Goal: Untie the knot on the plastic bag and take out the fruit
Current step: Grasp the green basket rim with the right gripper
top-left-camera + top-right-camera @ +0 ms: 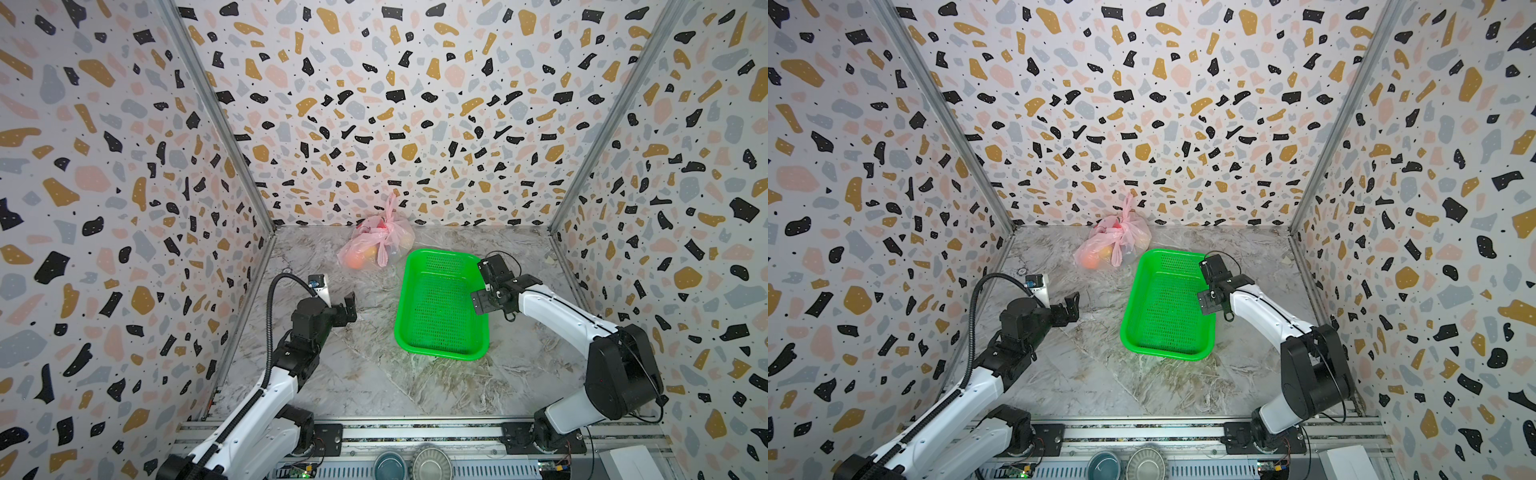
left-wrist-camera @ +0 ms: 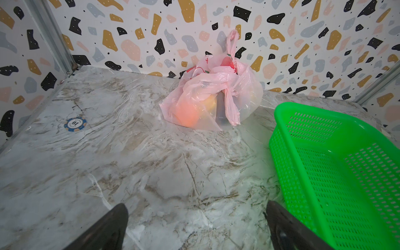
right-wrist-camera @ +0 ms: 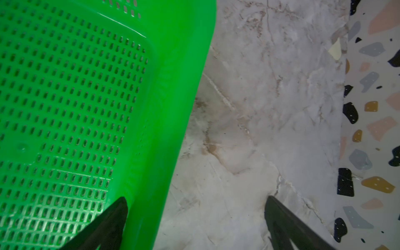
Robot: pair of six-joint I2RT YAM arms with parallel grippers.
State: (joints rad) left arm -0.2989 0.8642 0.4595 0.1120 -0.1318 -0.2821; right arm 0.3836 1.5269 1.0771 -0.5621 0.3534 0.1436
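Two bowls (image 1: 389,465) sit by the metal rail (image 1: 415,432) at the front edge of a grey marbled bench (image 1: 353,374) boxed in by terrazzo-print walls (image 1: 374,104). The plastic bag (image 1: 365,249) lies against the back wall, just beside the green basket (image 1: 444,252) — knot (image 1: 388,237) tied, fruit (image 1: 358,261) inside. Left jaws and right jaws gape wide, holding nothing — the right ones hang over the basket's rim.

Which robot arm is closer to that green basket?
Right. The right gripper hangs over the rim of the green basket; the left gripper is off its other side, not touching.
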